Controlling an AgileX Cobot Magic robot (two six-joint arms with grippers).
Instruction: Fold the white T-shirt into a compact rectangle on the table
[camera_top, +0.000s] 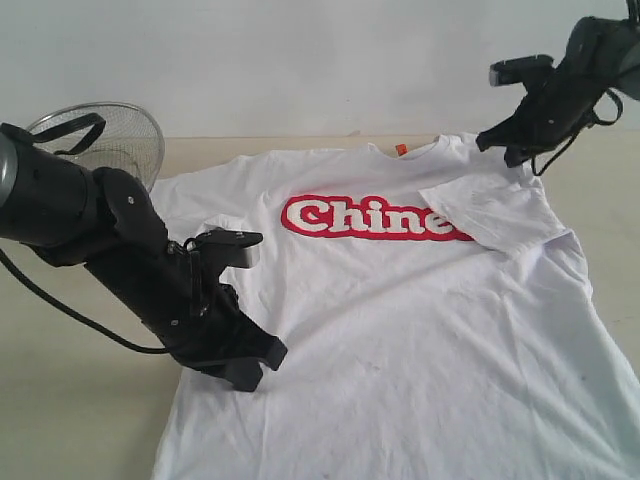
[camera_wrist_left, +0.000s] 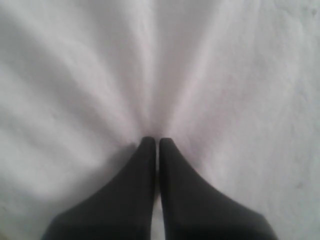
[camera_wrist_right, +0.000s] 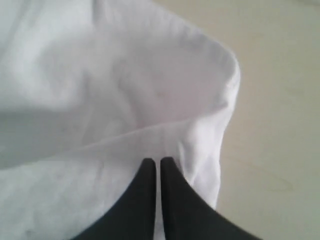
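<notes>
White T-shirt (camera_top: 400, 330): one; left tool (camera_wrist_left: 156, 142), right tool (camera_wrist_right: 158, 162) closed; one basket (camera_top: 130, 140).

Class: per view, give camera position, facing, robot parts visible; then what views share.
Exterior: off-robot, facing the white T-shirt on the table; left arm, left tool, right arm, right tool.
Left wrist: on left arm, facing creased cloth; shut left tool.
Right wrist: on right arm, facing shirt fold, table; shut right tool.
Shared: the shirt, in all.

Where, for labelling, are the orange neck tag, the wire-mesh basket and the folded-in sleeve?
orange neck tag (camera_top: 401, 149): exterior view, its middle.
wire-mesh basket (camera_top: 128, 140): exterior view, mesh wall.
folded-in sleeve (camera_top: 497, 212): exterior view, its flat middle.
</notes>
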